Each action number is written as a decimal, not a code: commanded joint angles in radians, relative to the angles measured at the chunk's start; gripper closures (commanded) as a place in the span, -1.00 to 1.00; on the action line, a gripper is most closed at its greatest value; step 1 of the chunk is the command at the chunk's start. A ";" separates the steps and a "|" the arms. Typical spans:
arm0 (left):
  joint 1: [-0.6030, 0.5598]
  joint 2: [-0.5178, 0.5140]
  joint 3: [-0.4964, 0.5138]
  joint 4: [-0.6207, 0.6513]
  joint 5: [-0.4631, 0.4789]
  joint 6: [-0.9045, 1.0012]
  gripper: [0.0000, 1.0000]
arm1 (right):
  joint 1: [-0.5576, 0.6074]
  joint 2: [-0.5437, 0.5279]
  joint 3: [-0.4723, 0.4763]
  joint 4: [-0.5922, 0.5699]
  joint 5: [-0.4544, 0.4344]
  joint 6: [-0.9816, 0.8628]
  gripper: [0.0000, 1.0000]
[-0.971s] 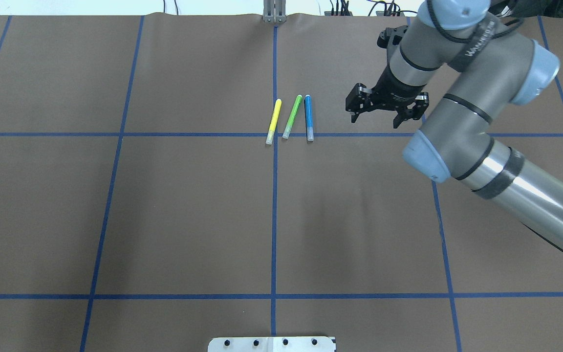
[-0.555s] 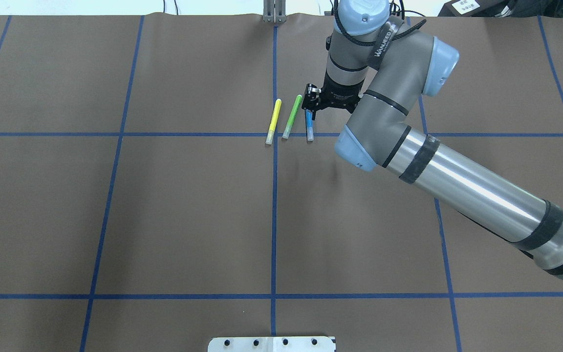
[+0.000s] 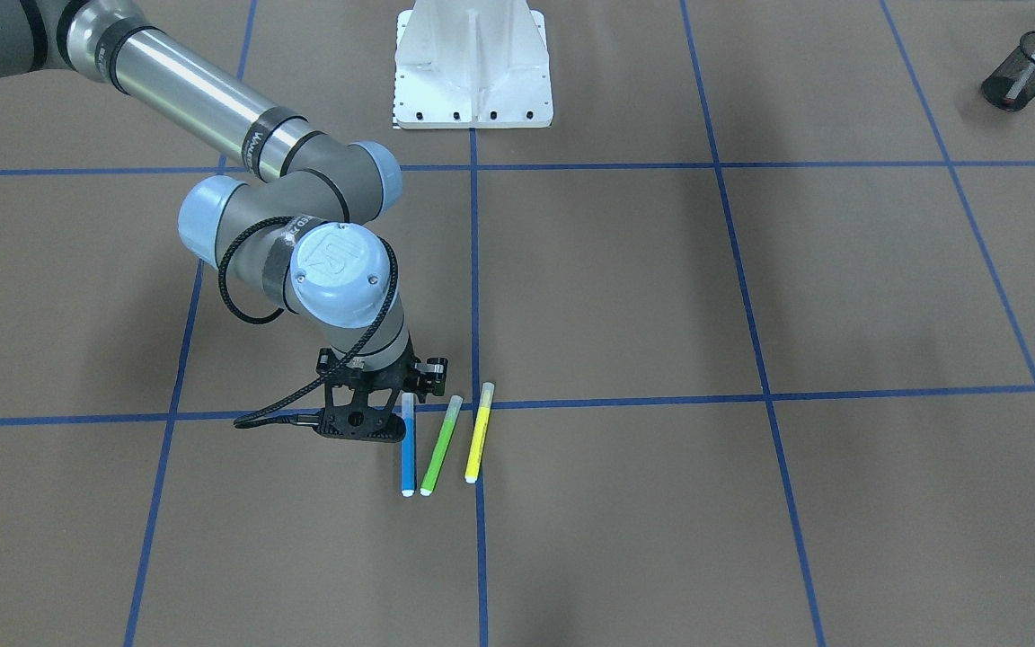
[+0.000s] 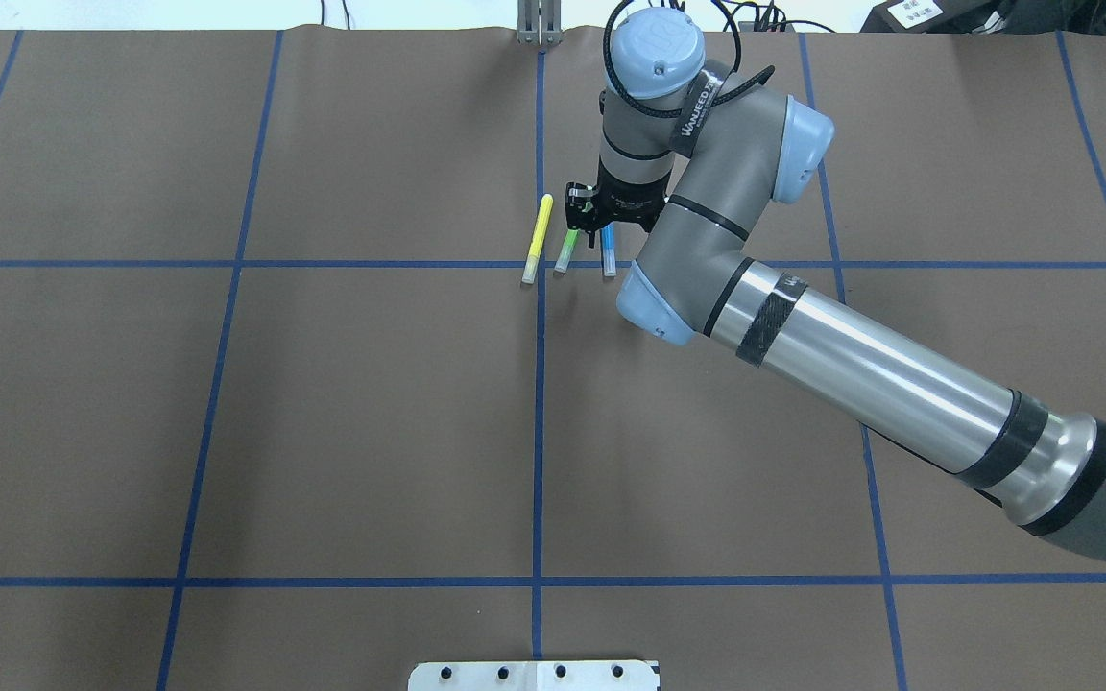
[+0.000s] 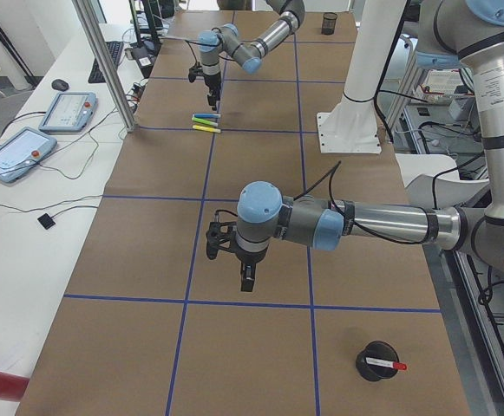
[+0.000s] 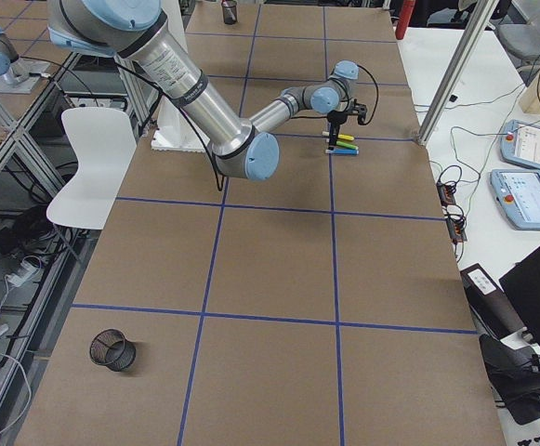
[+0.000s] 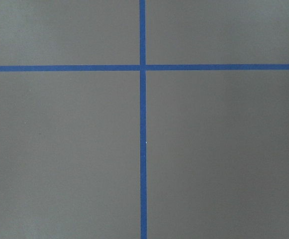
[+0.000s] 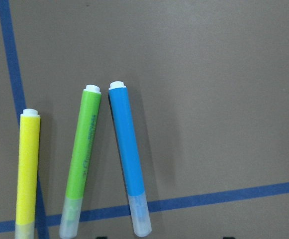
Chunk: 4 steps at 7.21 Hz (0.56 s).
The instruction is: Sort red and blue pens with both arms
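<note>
Blue pen (image 4: 608,251): we are finding it lying flat on the tabletop (image 4: 371,432), just to the robot's right of the central one of the blue tape lines (image 4: 538,432). Its clear cap end is crossing a crosswise line.
Red pen (image 5: 383,363): we are seeing it leaning in the black mesh cup (image 3: 1034,54) at the robot's left end of the tabletop, well apart from the blue pen.
Right tool (image 4: 606,219): it is hanging over the blue pen's barrel, fingers pointing down and spread. In the right wrist view one tip is showing on either side of the pen at the bottom edge.
Right arm (image 4: 860,355): it is reaching forward across the tabletop to the pens.
Green highlighter (image 4: 565,251): it is lying just beside the blue pen, on the side away from the right arm, the white ends nearly meeting.
Yellow highlighter (image 4: 538,238): it is lying beyond the green one, its cap end over the crosswise line.
Left tool (image 5: 245,282): it is hanging above bare tabletop near a crossing of tape lines; we cannot tell whether it is spread or pressed together.
Left arm (image 5: 382,224): it is extending high over the tabletop.
</note>
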 commanded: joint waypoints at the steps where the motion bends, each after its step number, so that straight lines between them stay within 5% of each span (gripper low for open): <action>1: 0.000 0.000 0.004 -0.001 0.000 0.000 -1.00 | -0.020 0.002 -0.044 0.054 -0.019 -0.009 -0.19; 4: 0.000 0.000 0.032 -0.008 -0.001 0.047 -1.00 | -0.029 0.002 -0.055 0.057 -0.019 -0.012 0.07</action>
